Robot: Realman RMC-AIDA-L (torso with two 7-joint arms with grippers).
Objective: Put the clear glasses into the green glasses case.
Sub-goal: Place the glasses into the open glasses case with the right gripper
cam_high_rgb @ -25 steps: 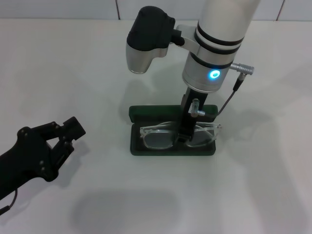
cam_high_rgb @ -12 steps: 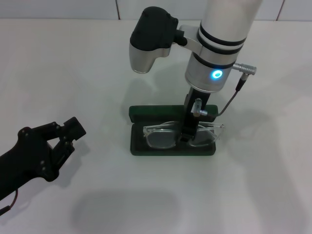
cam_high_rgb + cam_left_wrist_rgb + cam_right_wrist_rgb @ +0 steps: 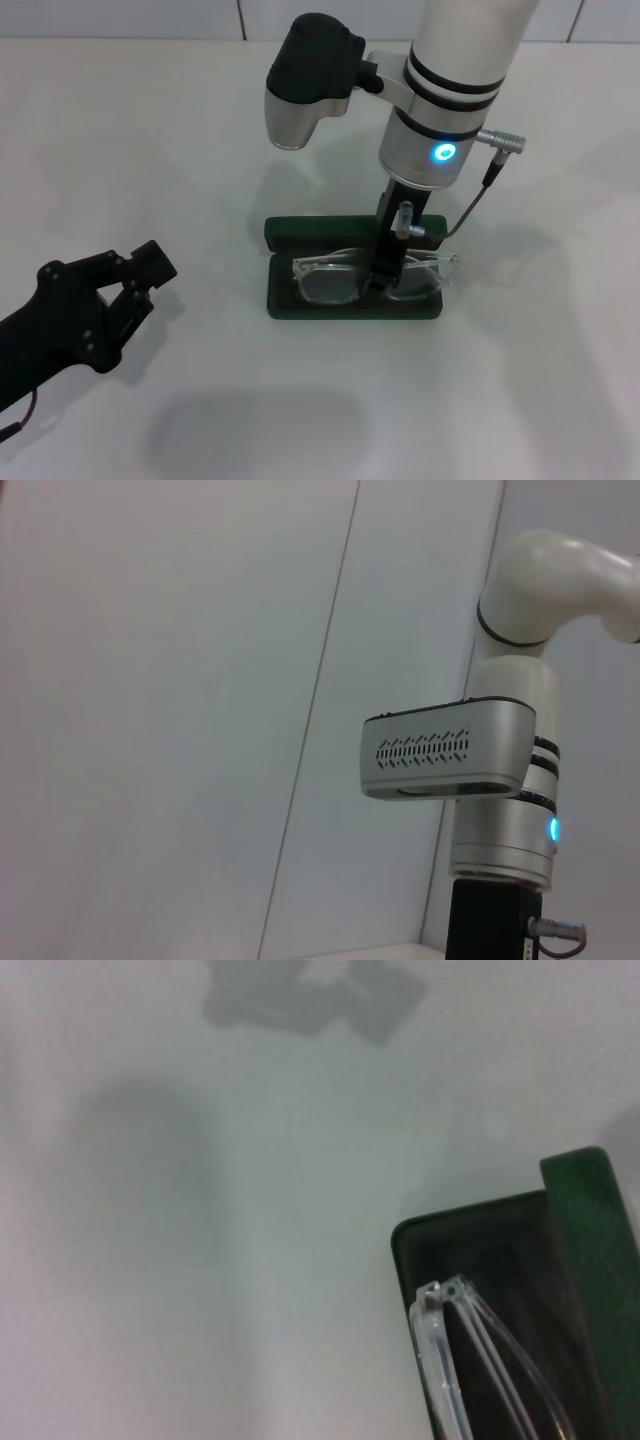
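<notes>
The green glasses case lies open at the middle of the table, its lid raised at the far side. The clear glasses rest across the case's base, lenses toward me, and slightly overhang its right end. My right gripper comes straight down onto the bridge of the glasses and is still partly open. In the right wrist view, a corner of the case and the folded clear temple arms show. My left gripper is parked nearly closed at the lower left, far from the case.
The white tabletop surrounds the case, with a tiled wall edge at the back. The left wrist view shows only the wall and my right arm's wrist.
Over the past second, the right gripper and the glasses shifted slightly right over the case. They have held still for the last half second. The left arm has not moved.
</notes>
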